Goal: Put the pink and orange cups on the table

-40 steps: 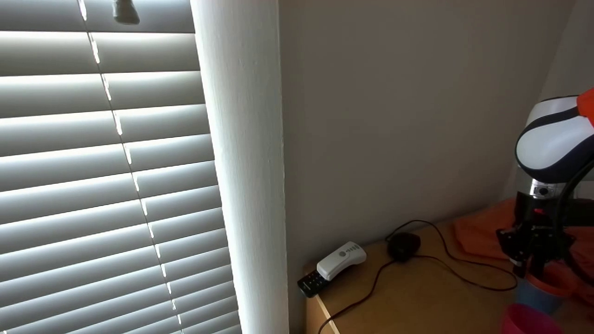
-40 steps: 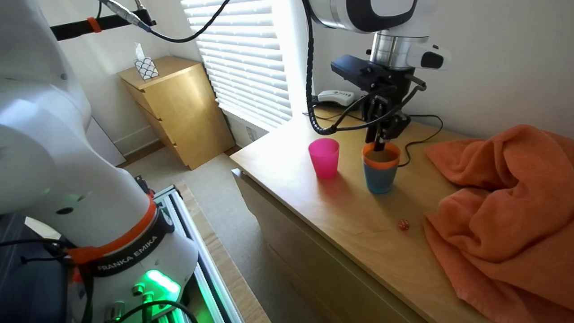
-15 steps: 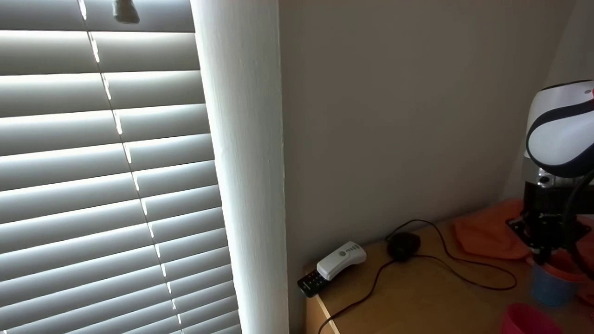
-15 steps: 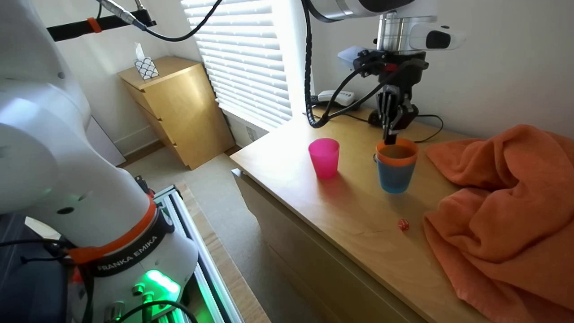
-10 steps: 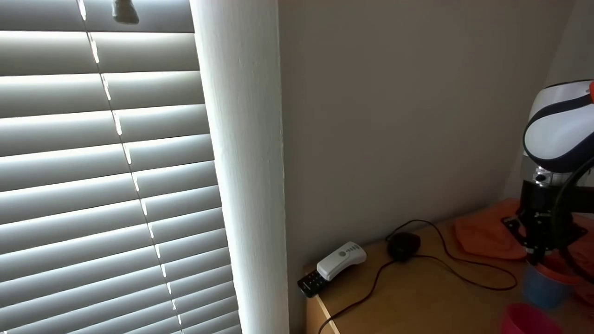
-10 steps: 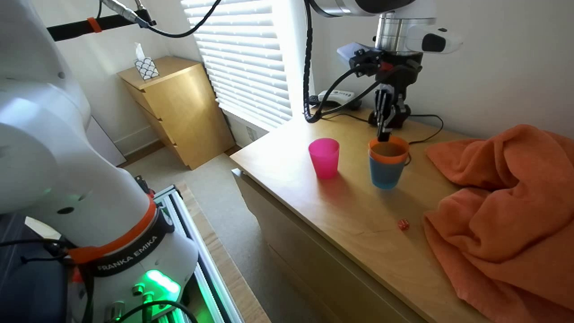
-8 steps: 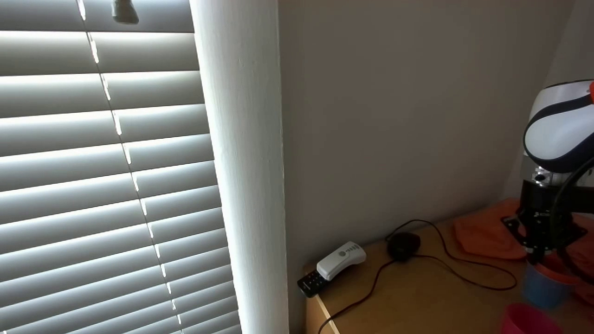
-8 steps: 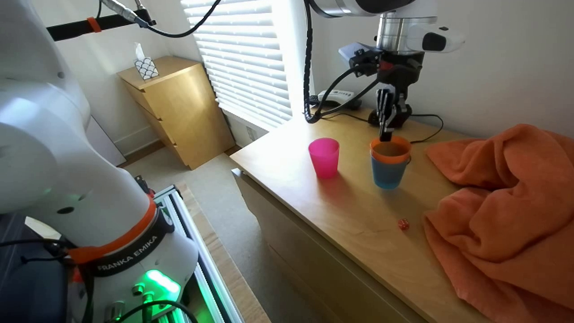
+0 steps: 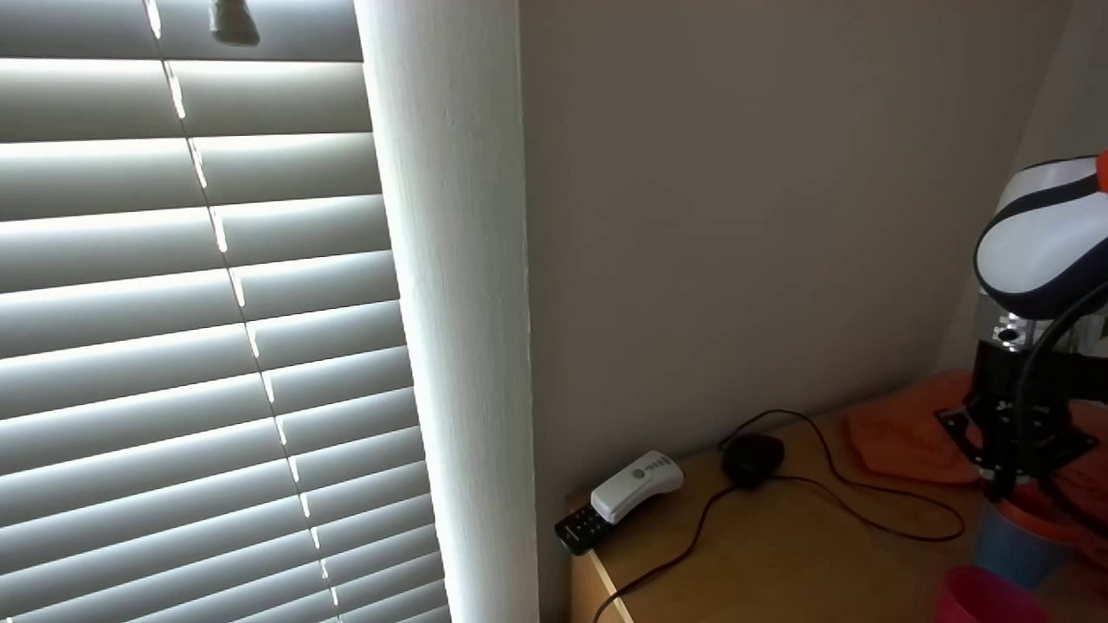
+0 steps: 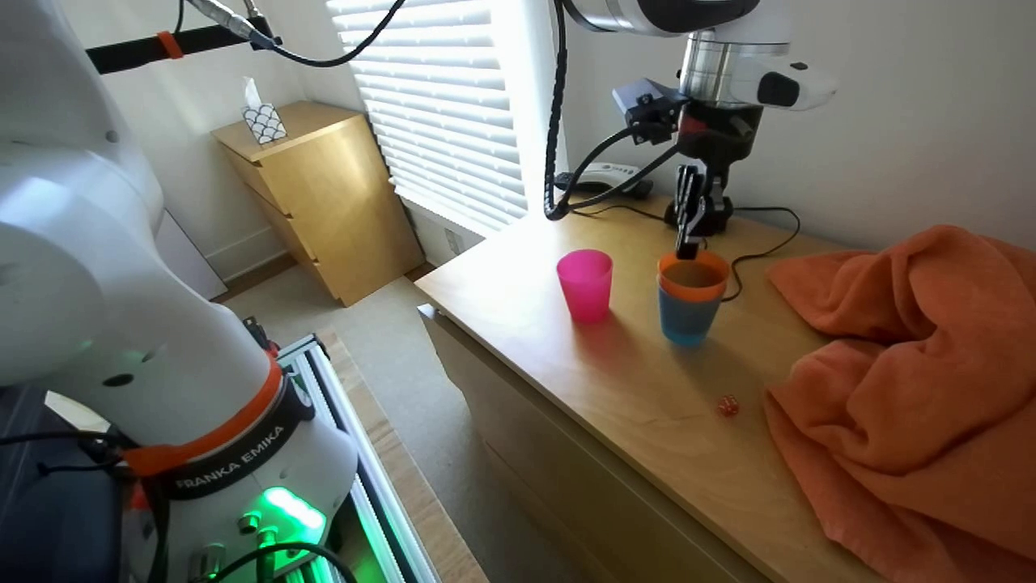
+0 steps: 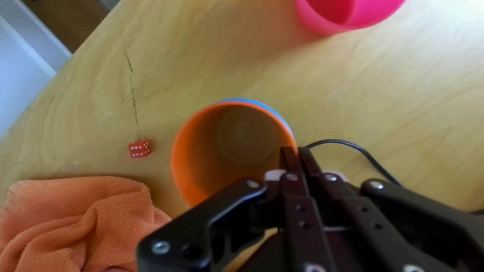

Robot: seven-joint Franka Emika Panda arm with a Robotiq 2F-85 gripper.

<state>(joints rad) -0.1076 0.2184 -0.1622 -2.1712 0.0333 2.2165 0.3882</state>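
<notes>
Light glows through the blinds (image 10: 445, 93) well apart from the pincer (image 11: 297, 150), its jaws clamped on the rim of the orange cup (image 10: 694, 290), one inside, one outside. That cup sits nested in a blue cup (image 10: 686, 321) under the pincer; whether the pair touches the tabletop (image 10: 631, 397), I can't tell. To one side of the pincer, apart, the pink cup (image 10: 584, 287) stands upright; on the opposite side lies a crumpled orange cloth (image 10: 914, 380), a red die (image 10: 728, 406) near its edge.

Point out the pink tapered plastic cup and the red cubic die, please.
Pink tapered plastic cup (image 10: 586, 293): in an exterior view, outer wall.
Red cubic die (image 11: 138, 150): in the wrist view, dotted face.
</notes>
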